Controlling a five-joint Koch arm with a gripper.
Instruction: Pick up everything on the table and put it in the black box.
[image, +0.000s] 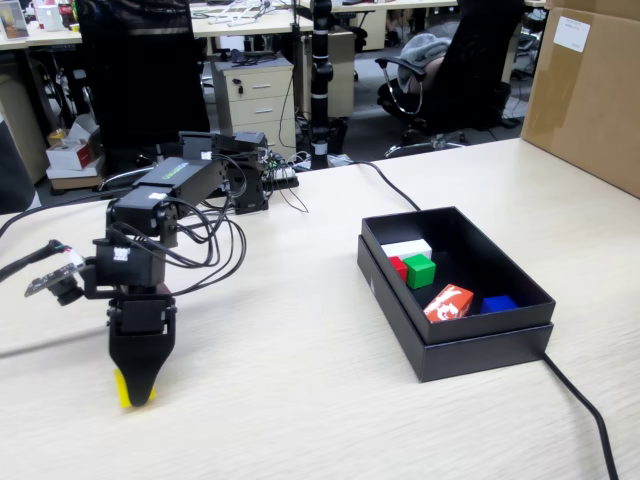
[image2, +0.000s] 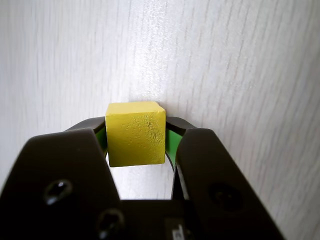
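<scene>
- Your hand (image2: 136, 150) is pointing straight down at the table (image: 300, 400) on the left side of the fixed view, and it is gripping the yellow cube (image2: 135, 133) between its two jaws
- In the wrist view you are seeing the jaws pressing against the cube's left and right faces, with the cube's top sticking out past the tips
- In the fixed view the cube is showing as a yellow patch at the very tip of the hand, right at the table surface; you cannot tell whether it is touching the wood or hanging just above it
- The black box (image: 480, 345) is sitting well apart from your hand, on the right side of the table
- The green cube (image: 420, 270) and the red cube (image: 398, 267) are lying inside the box, touching each other near its far left corner
- A white block (image: 406, 247), a red-and-white packet (image: 448, 303) and a blue piece (image: 497, 303) are also lying in the box
</scene>
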